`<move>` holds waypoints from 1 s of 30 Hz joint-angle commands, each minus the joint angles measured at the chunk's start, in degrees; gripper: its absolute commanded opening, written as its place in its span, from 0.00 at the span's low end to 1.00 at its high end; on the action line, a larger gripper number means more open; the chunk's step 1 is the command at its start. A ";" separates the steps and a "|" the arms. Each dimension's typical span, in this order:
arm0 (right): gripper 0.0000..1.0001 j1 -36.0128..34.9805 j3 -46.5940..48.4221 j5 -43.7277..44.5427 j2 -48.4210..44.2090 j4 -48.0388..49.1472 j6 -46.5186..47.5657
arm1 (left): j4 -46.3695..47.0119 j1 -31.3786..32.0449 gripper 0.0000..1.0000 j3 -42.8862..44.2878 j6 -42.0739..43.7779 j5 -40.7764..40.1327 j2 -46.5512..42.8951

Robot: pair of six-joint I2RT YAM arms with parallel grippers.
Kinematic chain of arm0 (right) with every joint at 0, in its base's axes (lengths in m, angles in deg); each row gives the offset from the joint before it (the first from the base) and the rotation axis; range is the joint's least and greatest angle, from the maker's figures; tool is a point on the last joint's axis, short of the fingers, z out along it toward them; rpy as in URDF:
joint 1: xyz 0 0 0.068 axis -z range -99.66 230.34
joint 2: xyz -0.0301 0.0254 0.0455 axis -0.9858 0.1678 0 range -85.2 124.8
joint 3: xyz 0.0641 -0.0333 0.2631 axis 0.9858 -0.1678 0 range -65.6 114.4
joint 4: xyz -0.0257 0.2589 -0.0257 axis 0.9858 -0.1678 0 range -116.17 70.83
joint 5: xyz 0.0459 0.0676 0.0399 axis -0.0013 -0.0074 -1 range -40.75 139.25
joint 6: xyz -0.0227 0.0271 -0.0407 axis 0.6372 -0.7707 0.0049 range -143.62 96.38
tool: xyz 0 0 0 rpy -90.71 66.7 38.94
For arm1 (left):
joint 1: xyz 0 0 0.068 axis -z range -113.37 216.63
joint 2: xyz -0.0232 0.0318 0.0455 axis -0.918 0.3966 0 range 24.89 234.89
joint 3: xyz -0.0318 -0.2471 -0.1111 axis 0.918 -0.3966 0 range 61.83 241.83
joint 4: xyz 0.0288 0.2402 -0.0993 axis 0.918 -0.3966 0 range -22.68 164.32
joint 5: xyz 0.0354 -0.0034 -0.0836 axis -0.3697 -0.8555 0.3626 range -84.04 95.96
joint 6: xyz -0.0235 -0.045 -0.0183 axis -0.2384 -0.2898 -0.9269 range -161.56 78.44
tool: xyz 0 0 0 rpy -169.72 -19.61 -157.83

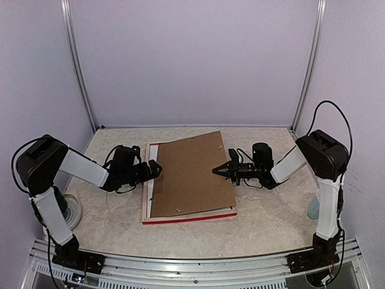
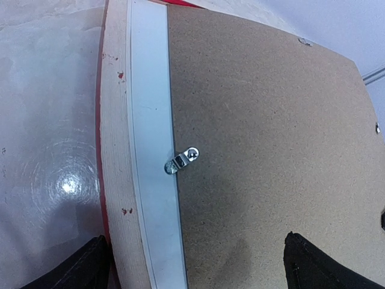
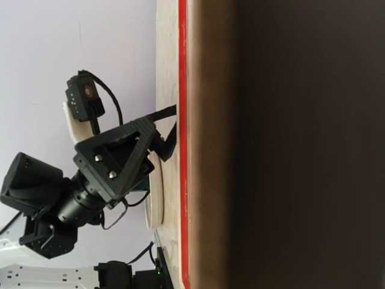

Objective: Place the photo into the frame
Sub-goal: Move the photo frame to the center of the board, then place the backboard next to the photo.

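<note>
While the frame (image 1: 180,219) lies face down in the middle of the bench (image 1: 264,223), a skewed brown backing board (image 1: 189,174) rests on it. Left gripper (image 1: 157,170) is spread wide over the frame's left edge, near a metal turn clip (image 2: 182,161). Right gripper (image 1: 216,171) is clenched, its tip at the board's right edge.

brown board (image 1: 189,174) on frame (image 1: 180,220), ctr table (image 1: 264,223)

Pale lilac walls (image 1: 192,60) on three sides, metal posts (image 1: 78,66) at corners; glossy marbled tabletop (image 1: 264,223), bright glare spot (image 2: 67,183).
</note>
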 commanded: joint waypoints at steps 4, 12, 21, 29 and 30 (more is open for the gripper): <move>0.00 -2.59 4.52 -2.73 2.77 -0.75 2.51 | 2.45 2.97 0.99 3.11 1.15 4.02 2.29; 0.00 -2.70 5.74 -2.69 4.95 -1.21 2.66 | 2.97 3.45 0.99 3.83 2.00 5.59 2.91; 0.05 -2.97 5.61 -2.87 4.39 -3.73 4.33 | 2.91 3.39 0.99 4.09 2.27 5.54 3.22; 0.29 -2.97 5.69 -1.33 1.46 -11.30 8.23 | 3.19 2.15 0.99 3.88 1.67 6.20 1.19; 0.32 -2.97 5.86 -0.96 1.03 -12.59 8.94 | 3.13 2.07 0.99 3.96 1.63 6.28 1.03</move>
